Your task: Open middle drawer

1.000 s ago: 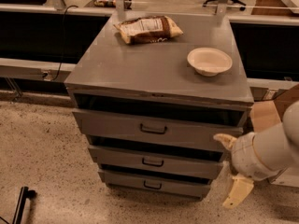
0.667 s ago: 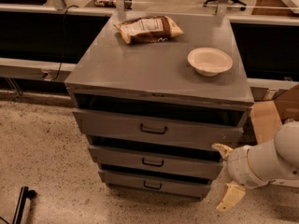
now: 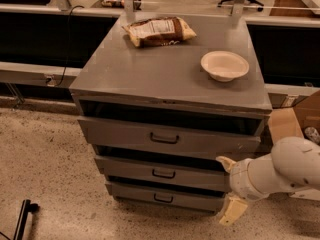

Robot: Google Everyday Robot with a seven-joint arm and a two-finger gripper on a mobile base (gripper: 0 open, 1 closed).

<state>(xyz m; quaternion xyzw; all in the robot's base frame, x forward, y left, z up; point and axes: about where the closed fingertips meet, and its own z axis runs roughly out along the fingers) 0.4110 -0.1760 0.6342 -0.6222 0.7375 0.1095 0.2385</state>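
Middle drawer (image 3: 162, 170) is the second of three in the grey cabinet (image 3: 165, 79), between the taller top drawer (image 3: 125, 133) and the narrow bottom drawer (image 3: 135, 191). Its small dark loop handle (image 3: 163, 174) sits at the centre of the front. We judge it not pulled out yet: the front lines up roughly with its neighbours, with only a dark slot above it.

Gripper (image 3: 229, 186) is low at the cabinet's right front corner, just beside the right end of the middle drawer's front and well right of the handle. Its fingers are spread wide with nothing between them: the upper finger (image 3: 225, 162) is by the drawer's right edge, the other hangs lower. We can't tell whether the upper one touches the front.

Our read on why: the arm comes in from the right at drawer height, pre-opened so it can slide left and close over the loop. The loop is small, so we need to centre on it before clamping, then pull straight out.

Chip bag (image 3: 159, 30) and bowl (image 3: 224, 65) rest on the cabinet top, clear of drawer travel; a hard jerk could shake them. Cardboard box (image 3: 295, 119) stands just right of the cabinet, behind the arm, so room on that side looks tight.
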